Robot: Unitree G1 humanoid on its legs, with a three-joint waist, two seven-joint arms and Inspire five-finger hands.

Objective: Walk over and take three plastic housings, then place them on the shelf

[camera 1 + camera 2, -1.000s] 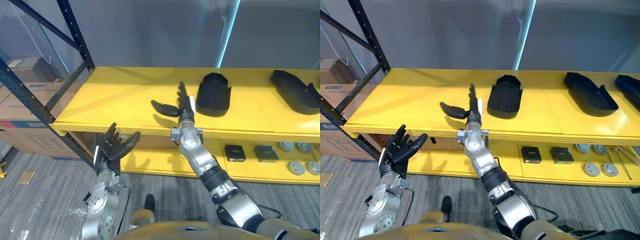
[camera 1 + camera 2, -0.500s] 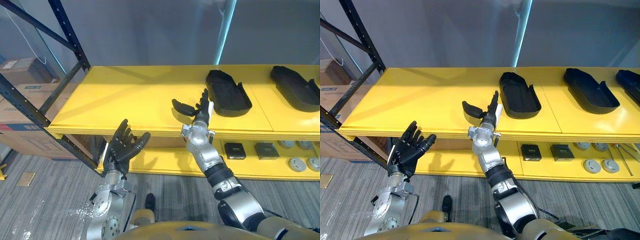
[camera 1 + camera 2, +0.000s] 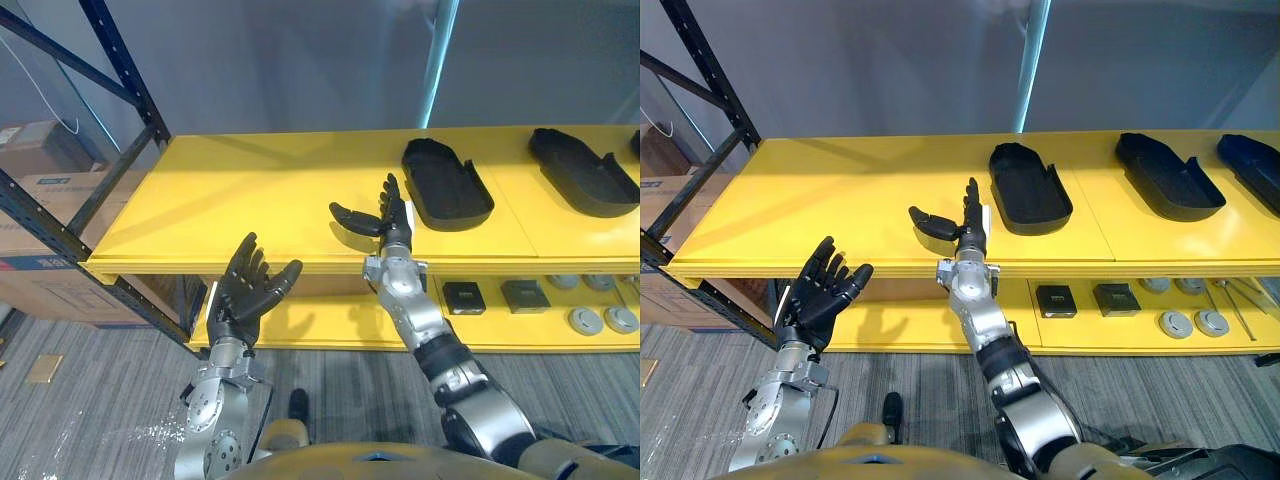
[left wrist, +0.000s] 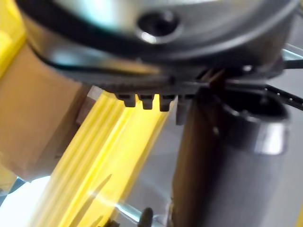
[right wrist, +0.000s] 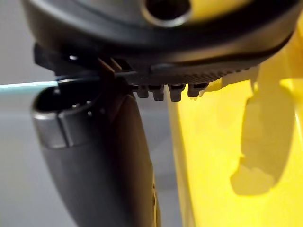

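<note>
Three black plastic housings lie flat on the yellow shelf (image 3: 250,190): the nearest housing (image 3: 445,185), a second housing (image 3: 580,175) further right, and a third housing (image 3: 1252,168) at the right edge. My right hand (image 3: 389,222) is open over the shelf's front, fingers straight and thumb spread. It holds nothing and stands just left of the nearest housing, apart from it. My left hand (image 3: 245,295) is open and bare, raised in front of the shelf's front edge at the lower left.
A dark blue rack upright (image 3: 120,70) and its braces stand at the left, with cardboard boxes (image 3: 40,230) behind them. On the lower shelf sit small black boxes (image 3: 463,297) and round grey parts (image 3: 600,320). Grey carpet lies below.
The nearest housing, tilted up beside my right hand a second ago, now lies flat. The right hand has drawn slightly away from it. The left hand has risen, and the camera has shifted.
</note>
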